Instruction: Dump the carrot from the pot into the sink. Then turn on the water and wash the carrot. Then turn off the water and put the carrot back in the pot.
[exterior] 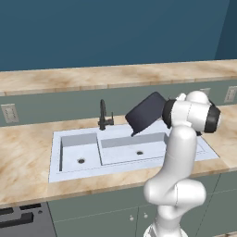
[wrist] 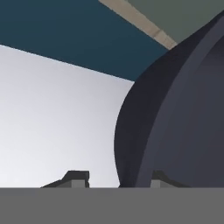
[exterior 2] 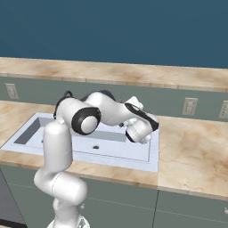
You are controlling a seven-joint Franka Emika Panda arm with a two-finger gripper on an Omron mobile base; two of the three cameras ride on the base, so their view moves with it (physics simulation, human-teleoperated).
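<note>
Carrot is not something I can find: the pot's (exterior: 146, 113) mouth faces down and away, so I cannot tell whether it is inside or already out. Both basins of the sink (exterior: 78, 139) look bare except for their drains. My tool (wrist: 116, 177) grips the pot's rim, one finger each side of the wall, tilted steeply above the right basin near the faucet (exterior: 103, 115). If it slips in my pinch, it could drop, or the carrot could land on the bench (exterior: 23, 152).
</note>
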